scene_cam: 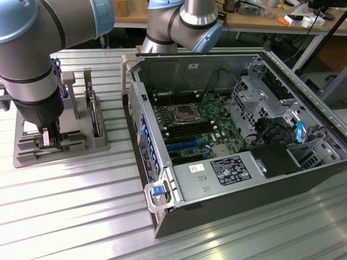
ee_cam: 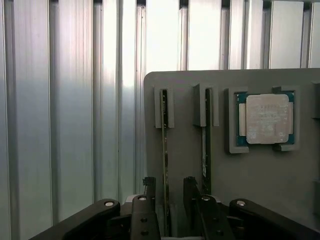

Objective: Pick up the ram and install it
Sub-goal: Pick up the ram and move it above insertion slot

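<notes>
The gripper hangs low over the grey holder, its fingers released and spread, one on each side of the ram. The ram stands on edge in its slot, and a sliver of gap shows between it and each finger. It is seen edge-on as a thin line, so its chips and label cannot be made out, and its near end shows between the gripper's fingers. A second stick sits in the neighbouring slot, also edge-on, its near end lost behind a finger. Beside that, the processor lies flat in its pocket. The holder's right side is cut off by the picture's edge. In the exterior view the arm covers the holder's end towards that view's left, hiding the ram. The open case lies well apart on the ribbed table, its board exposed and its right corner cut off.
</notes>
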### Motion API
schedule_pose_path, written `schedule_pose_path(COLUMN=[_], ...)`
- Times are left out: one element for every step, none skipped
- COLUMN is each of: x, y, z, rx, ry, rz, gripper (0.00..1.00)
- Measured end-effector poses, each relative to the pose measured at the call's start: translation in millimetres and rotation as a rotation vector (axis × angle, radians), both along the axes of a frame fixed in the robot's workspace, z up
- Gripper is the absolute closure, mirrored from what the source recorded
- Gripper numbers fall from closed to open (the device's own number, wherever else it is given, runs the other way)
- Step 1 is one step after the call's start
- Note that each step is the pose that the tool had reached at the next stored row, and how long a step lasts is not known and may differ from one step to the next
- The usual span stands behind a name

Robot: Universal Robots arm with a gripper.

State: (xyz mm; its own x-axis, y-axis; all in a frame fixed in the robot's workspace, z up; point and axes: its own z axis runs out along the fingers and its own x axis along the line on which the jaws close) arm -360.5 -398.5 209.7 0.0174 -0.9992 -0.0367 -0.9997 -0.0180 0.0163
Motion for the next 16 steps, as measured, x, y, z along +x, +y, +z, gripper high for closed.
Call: schedule_pose_path(x=[0.0, 0.0, 0.0, 0.0, 0.0, 0.0, 0.0, 0.0, 0.0, 0.0, 0.0, 0.0, 0.0, 0.1, 0.0, 0.0], y=[0.0, 0.0, 0.0, 0.0, 0.0, 0.0, 0.0, 0.0, 0.0, 0.0, 0.0, 0.0, 0.0, 0.0, 0.0, 0.0], z=[0.0, -0.1, -0.1, 0.0, 0.0, 0.0, 0.0, 0.0, 0.0, -0.1, -0.1, 0.0, -0.1, 0.5, 3.0, 5.8], rx=[0.0000, 0.0000, 0.0001, 0.0000, 0.0000, -0.0001, 0.0000, 0.0000, 0.0000, 0.0001, 0.0000, 0.0000, 0.0001, 0.0002, 0.0002, 0.0001], ry=[-0.0001, -0.0002, -0.0001, -0.0001, 0.0000, -0.0001, -0.0001, -0.0001, -0.0001, -0.0001, -0.0001, -0.0001, -0.0001, -0.0003, -0.0002, -0.0001], rz=[0.000, 0.000, 0.000, 0.000, 0.000, 0.000, 0.000, 0.000, 0.000, 0.000, 0.000, 0.000, 0.000, 0.000, 0.000, 0.000], gripper=[0.64, 0.64, 0.72, 0.78, 0.84, 0.84, 0.88, 0.88, 0.88, 0.88, 0.88, 0.88, 0.88, 0.88, 0.88, 0.88])
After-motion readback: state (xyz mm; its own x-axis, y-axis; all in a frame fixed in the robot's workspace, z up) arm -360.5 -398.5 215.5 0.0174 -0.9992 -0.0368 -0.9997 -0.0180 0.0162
